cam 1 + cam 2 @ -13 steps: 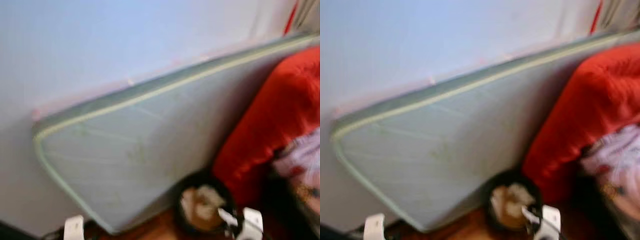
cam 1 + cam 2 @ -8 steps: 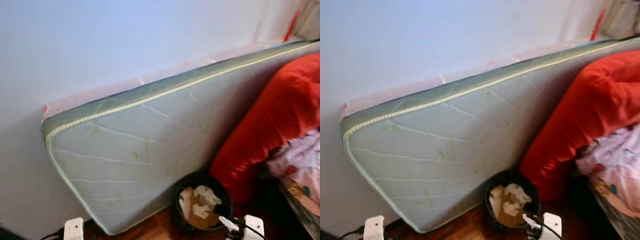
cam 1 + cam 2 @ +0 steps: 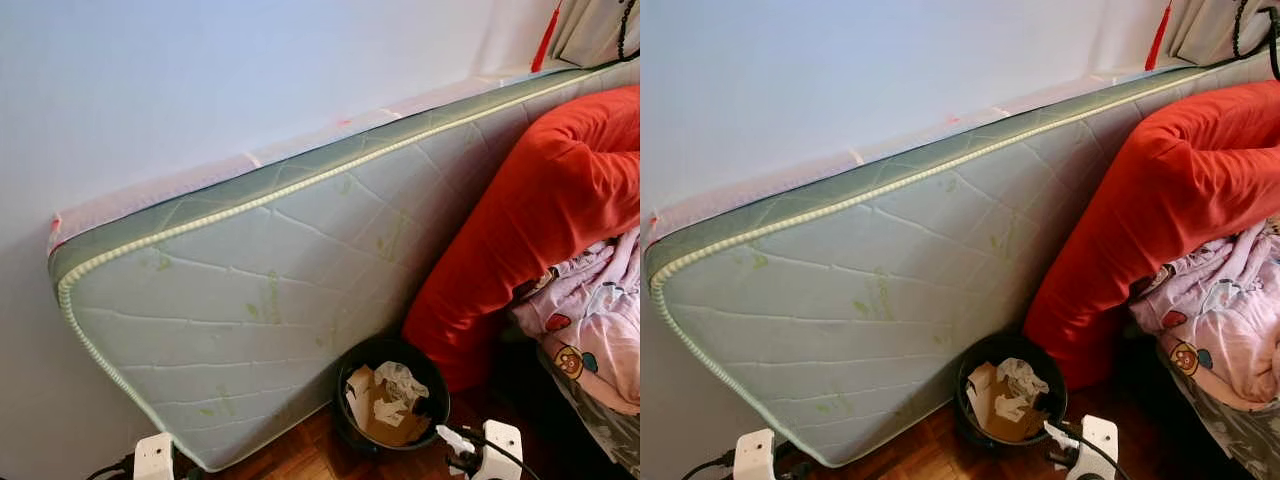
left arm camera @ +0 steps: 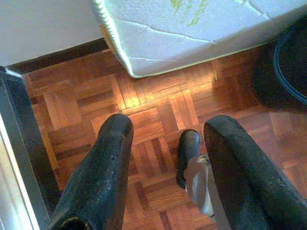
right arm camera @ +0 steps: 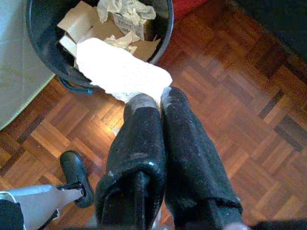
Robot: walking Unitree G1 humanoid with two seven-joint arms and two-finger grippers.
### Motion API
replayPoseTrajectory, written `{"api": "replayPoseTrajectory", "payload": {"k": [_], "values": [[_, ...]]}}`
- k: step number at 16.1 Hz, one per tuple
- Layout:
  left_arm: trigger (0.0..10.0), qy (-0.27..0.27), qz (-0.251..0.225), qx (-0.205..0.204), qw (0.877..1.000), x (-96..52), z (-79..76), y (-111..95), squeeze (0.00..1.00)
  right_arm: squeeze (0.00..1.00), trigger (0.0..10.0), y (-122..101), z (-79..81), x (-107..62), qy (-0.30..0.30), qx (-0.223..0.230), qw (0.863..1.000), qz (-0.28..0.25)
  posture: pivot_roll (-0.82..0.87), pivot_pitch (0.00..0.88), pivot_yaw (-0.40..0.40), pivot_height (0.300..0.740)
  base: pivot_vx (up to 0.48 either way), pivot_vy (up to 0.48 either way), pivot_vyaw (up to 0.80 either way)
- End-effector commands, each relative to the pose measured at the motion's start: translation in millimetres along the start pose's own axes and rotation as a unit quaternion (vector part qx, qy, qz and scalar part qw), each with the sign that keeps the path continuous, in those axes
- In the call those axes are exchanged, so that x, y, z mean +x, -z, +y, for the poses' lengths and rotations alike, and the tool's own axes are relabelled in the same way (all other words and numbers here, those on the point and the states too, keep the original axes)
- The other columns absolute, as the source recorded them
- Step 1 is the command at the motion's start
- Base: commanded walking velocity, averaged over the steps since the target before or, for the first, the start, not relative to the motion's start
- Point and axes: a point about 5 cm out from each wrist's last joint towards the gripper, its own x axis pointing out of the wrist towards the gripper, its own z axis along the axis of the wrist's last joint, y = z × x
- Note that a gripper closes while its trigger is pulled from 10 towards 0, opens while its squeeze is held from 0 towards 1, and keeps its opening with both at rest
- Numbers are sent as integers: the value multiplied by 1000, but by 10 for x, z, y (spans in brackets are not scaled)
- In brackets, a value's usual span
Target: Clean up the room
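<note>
Shift: since earlier, only the camera swung; bin stays put
Floor: brown wood parquet; pale green quilted mattress leans on wall
Right gripper: pinching white crumpled tissue beside round black waste bin
Left gripper: fingers spread wide, holding nothing

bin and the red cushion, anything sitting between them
Nothing: in the left eye view the black bin sits right at the foot of the red cushion, with only dark floor between.

Head stereo pair looks forward and down at mattress leaning on wall, black bin low in frame. Both wrist cams face down along their fingers, close above parquet floor; right wrist shares the bin, left wrist the mattress corner.
</note>
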Motion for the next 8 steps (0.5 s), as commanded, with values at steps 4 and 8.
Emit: {"api": "replayPoseTrajectory", "payload": {"k": [4, 8], "values": [[10000, -10, 4, -11, 1000, -17, 71, 33, 0, 0, 10000, 130, -121, -41, 12, 3, 1000, 28, 71, 0, -11, 740, 0, 0, 0], [10000, -10, 3, -11, 1000, -19, 94, 23, 0, 0, 10000, 152, -228, -64, 22, 5, 999, 34, 74, 0, -13, 740, 260, 0, 0]]}}
